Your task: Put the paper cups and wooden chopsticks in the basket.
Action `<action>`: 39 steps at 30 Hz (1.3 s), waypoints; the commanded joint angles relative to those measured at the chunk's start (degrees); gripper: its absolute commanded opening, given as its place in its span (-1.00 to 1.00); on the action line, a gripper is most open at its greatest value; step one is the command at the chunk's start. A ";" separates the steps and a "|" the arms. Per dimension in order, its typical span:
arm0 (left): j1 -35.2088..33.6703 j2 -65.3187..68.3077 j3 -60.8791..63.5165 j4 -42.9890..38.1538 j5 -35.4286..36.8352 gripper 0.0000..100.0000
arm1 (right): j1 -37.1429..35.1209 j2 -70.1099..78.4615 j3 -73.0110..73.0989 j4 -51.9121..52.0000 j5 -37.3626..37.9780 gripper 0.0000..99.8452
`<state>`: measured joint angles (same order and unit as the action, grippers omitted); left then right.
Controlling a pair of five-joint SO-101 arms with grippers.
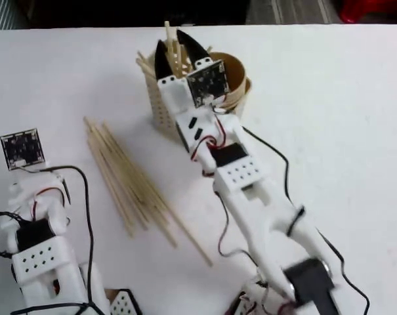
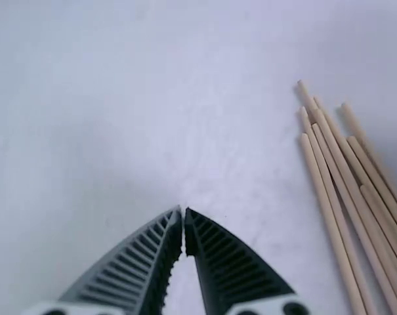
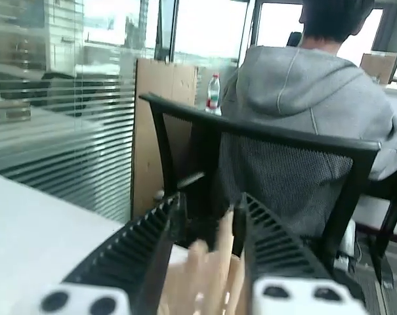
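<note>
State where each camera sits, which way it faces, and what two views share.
High view: fixed above the table, looking down; left arm, right arm, basket.
Left wrist view: on the left arm, facing the tabletop; left gripper, fingers shut.
Right wrist view: on the right arm, facing a chair; right gripper, fingers open around the basket's chopsticks.
Shared: loose chopsticks, high and left wrist views.

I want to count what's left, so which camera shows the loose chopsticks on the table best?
The high view: the whole pile of loose chopsticks lies in full on the table. The left wrist view catches one end of the pile, beside the shut left claw. The right wrist view faces a chair beyond the table.
</note>
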<state>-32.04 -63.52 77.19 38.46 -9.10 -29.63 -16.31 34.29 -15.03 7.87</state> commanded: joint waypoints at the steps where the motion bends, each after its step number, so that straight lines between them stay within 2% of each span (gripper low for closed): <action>1: -0.31 -0.92 -0.18 -1.23 0.26 -0.93 | -1.19 -11.38 0.88 16.75 0.18 -0.87; 3: -0.22 -0.92 -0.18 -1.23 0.26 -0.91 | -2.24 -16.92 3.25 26.42 0.09 -0.97; 5: -0.22 -0.92 -0.18 -1.23 0.26 -0.87 | -3.47 -22.73 6.77 34.07 0.09 -0.94; 8: -0.13 -0.92 -0.18 -1.23 0.26 -0.85 | -4.88 -30.81 14.95 40.13 0.09 -0.96; 14: 0.13 -0.84 -3.16 0.26 -3.34 -0.85 | -3.21 -42.42 33.85 40.57 -6.51 -0.96; 19: 1.01 -0.75 -13.45 12.66 -3.78 -0.76 | 0.13 -44.35 37.54 40.57 -11.16 -0.96; 23: 6.29 1.71 -21.89 21.89 -3.96 -0.73 | 1.89 -41.89 37.63 40.57 -13.71 -0.96; 28: 15.08 17.36 -33.58 31.91 -7.74 -0.72 | 2.15 -39.43 37.45 40.04 -15.38 -0.96; 31: 17.71 29.23 -39.21 35.60 -6.51 -0.66 | 2.15 -38.46 37.63 38.90 -15.38 -0.96; 34: 17.71 40.04 -42.99 35.78 -0.70 -0.59 | 2.15 -37.41 37.63 38.37 -15.38 -0.96; 39: 17.89 54.99 -46.51 32.18 2.29 -0.57 | 2.15 -35.91 37.63 37.67 -15.38 -0.96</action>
<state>-15.25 -18.68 35.08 73.54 -9.27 -27.87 -52.53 72.26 23.74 -6.90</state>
